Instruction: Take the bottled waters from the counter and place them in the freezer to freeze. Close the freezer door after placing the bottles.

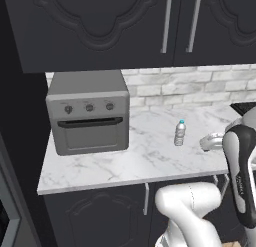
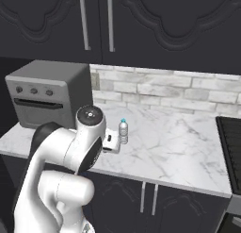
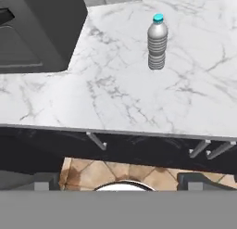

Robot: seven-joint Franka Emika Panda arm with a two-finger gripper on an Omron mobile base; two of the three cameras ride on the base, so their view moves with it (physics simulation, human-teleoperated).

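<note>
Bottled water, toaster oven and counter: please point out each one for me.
bottled water (image 3: 157, 45), hand view, on its ribbed body.
toaster oven (image 1: 90, 133), left base view, on its front door.
counter (image 2: 164, 147), right base view, on bare marble.

Plenty of open tabletop around the water bottle, it stands alone with bare marble in front and to its right. The toaster oven sits well off to the bottle's left, so that side's blocked. Brick backsplash behind it, upper cabinets hang overhead.
</note>
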